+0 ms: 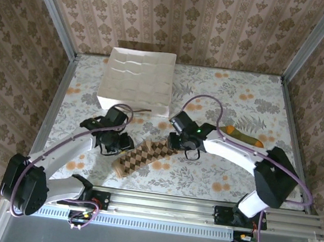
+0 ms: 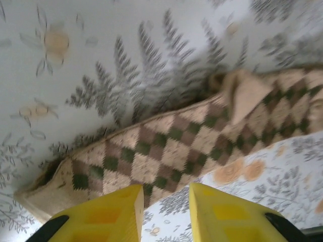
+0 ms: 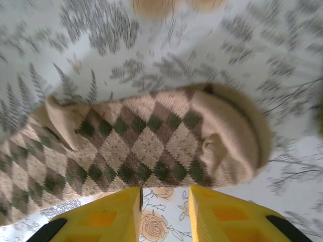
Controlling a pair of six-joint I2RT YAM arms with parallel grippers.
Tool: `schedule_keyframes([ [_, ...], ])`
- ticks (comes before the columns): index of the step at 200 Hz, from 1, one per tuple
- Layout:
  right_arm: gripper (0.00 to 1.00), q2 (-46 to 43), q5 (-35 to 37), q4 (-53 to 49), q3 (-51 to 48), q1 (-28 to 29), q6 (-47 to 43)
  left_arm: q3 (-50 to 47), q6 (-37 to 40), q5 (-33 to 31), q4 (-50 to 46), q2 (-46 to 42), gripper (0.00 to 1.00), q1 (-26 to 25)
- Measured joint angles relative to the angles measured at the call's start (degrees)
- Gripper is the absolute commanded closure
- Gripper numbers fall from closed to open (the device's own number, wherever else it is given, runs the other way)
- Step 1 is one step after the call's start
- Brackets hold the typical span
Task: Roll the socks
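Main risk: the argyle sock (image 1: 145, 156) may end up rolled alone. The olive sock (image 1: 241, 134) lies well apart at 3 o'clock, so no pair would be formed.
Lesser risk: a loose or crooked roll is judged likely if only the top layer is pinched at the toe, or if one end is dragged sideways.
Least risk: the floral cloth could be nipped along with the fabric, since the weave lies flat on it.
Table (image 1: 224, 99): covered in floral cloth and walled on three sides.
Tray (image 1: 136, 80): white and gridded, set at 11 o'clock, well apart from the work.
Argyle position: laid flat on a diagonal near 6 o'clock, toe toward 2, cuff toward 8.
Olive position: partly hidden behind the right arm, orange toe toward 3.
Right gripper (image 3: 165, 190): yellow fingers spread, nothing held, poised just short of the toe.
Left gripper (image 2: 165, 190): fingers likewise spread, nothing held, at the edge of the cuff half.
In the way: the right arm is stretched across the reach to the olive sock.
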Motion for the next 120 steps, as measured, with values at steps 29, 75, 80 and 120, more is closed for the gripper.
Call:
schedule_keyframes([
  [29, 0.7, 5.9, -2.3, 3.1, -0.1, 0.7, 1.6, -4.4, -1.6, 2.5, 3.1, 1.0, 0.69, -0.2],
  [75, 0.71, 15.0, -5.2, 5.4, 5.6, -2.2, 1.2, -9.9, -5.6, 5.7, 9.9, 2.3, 0.7, -1.6],
  [80, 0.71, 16.0, -5.3, 5.8, 6.7, -2.7, 1.1, -10.4, -6.2, 6.0, 10.8, 2.4, 0.7, -1.7],
  [120, 0.71, 22.2, -7.5, 6.4, 14.6, -7.5, -2.0, -13.3, -13.2, 8.4, 20.4, 4.3, 0.7, -4.2],
])
